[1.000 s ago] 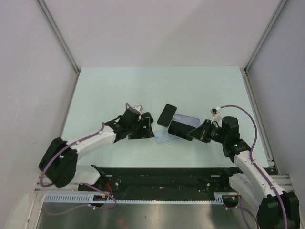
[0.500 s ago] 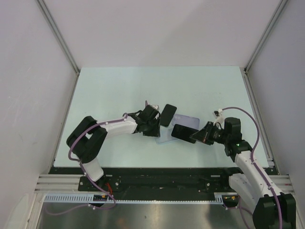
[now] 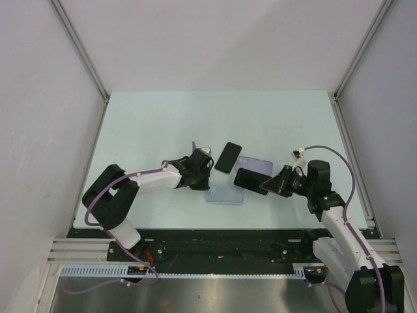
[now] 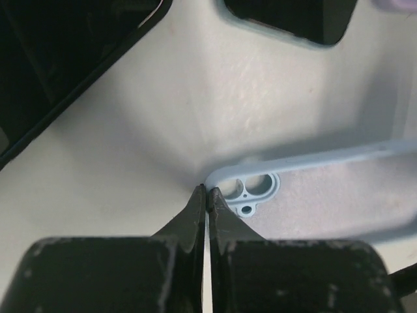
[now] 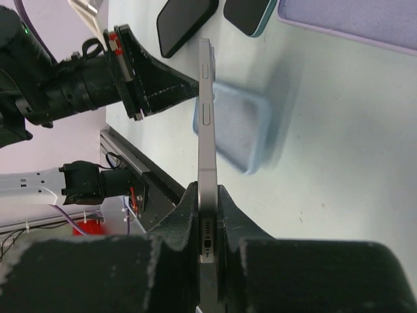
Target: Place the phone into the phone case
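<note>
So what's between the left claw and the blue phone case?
Nothing. In the left wrist view, the tips of the shut left gripper sit right at the corner of the blue phone case, by its camera hole.

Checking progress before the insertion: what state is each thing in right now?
Blue case: empty, lying flat.
Phone: held by its end, not in the case.
Left fingers: shut, tips at that case's corner.
Right fingers: shut on that phone.
Spare phone: flat on the table.
</note>
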You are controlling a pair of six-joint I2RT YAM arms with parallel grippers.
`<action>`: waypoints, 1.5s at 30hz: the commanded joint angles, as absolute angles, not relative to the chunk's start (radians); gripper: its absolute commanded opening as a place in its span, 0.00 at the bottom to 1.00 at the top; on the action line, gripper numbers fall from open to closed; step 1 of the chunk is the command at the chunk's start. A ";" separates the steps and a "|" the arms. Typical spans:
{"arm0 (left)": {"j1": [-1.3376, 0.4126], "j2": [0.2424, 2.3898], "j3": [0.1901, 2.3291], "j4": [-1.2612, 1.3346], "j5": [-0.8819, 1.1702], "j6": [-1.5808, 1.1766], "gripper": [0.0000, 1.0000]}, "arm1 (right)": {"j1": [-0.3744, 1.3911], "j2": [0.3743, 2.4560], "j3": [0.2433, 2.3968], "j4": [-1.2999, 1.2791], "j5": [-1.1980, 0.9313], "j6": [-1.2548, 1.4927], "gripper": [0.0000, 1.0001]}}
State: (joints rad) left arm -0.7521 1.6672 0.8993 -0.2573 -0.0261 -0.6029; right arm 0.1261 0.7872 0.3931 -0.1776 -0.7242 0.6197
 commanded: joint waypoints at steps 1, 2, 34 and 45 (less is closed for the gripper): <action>-0.746 1.546 0.830 -0.316 -0.063 -0.629 0.00 | 0.121 0.785 0.437 -0.075 -0.782 0.638 0.00; -0.746 1.528 0.806 -0.321 -0.061 -0.635 0.00 | 0.121 0.787 0.437 -0.072 -0.787 0.637 0.00; -0.698 1.071 0.572 -0.330 0.090 -0.707 0.86 | 0.198 0.887 0.422 0.040 -0.878 0.638 0.00; -0.678 0.960 0.520 -0.331 0.100 -0.716 0.88 | 0.485 1.077 0.426 0.276 -0.710 0.753 0.00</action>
